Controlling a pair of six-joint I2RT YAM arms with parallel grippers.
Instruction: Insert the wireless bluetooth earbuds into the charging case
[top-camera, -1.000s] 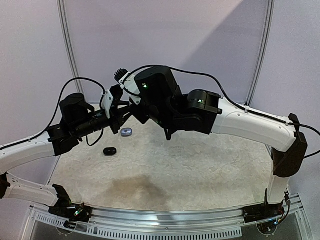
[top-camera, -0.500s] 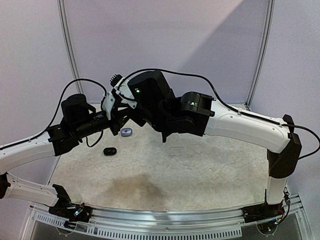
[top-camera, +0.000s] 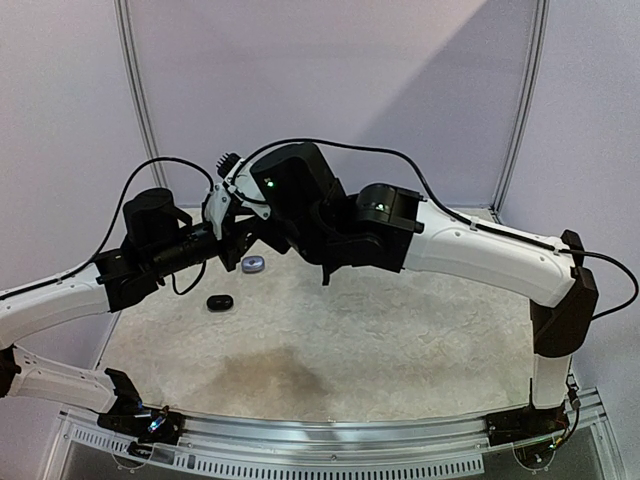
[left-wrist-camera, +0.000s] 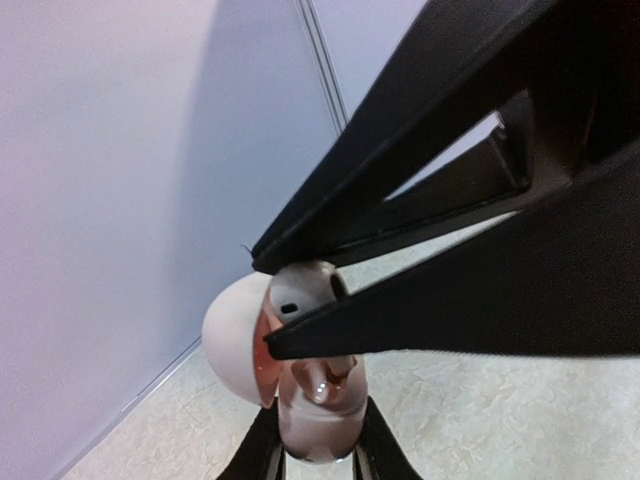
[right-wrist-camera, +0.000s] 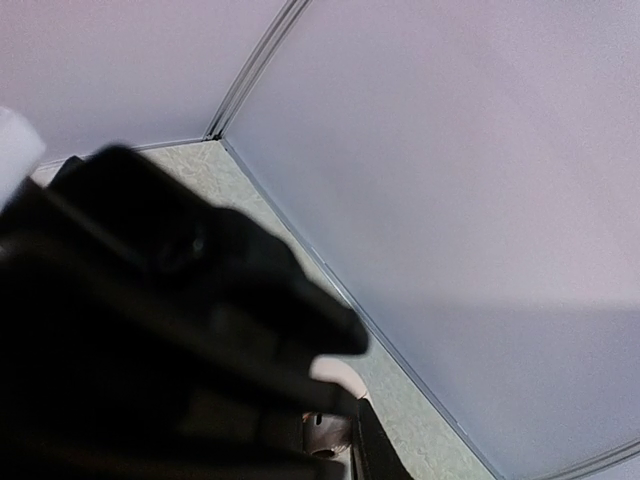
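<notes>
In the left wrist view my left gripper (left-wrist-camera: 318, 432) is shut on a pinkish-white charging case (left-wrist-camera: 318, 415), held upright above the table with its domed lid (left-wrist-camera: 232, 335) swung open to the left. The black fingers of my right gripper (left-wrist-camera: 266, 305) reach in from the upper right. They are closed on a greyish-white earbud (left-wrist-camera: 300, 290) at the case's open top. From above, the left gripper (top-camera: 238, 238) and right gripper (top-camera: 262, 222) meet over the table's back left. The right wrist view shows only a bit of the case (right-wrist-camera: 335, 385) behind dark blurred shapes.
A small black oval case (top-camera: 220, 301) and a small grey-blue oval case (top-camera: 253, 264) lie on the pale mat (top-camera: 380, 340) just below the grippers. Wall panels stand close behind them. A metal rail (top-camera: 330, 440) runs along the front edge.
The right arm has shifted a little to the left, its wrist sinking slightly. The left arm and the held case have hardly moved, and both grippers stay closed.
</notes>
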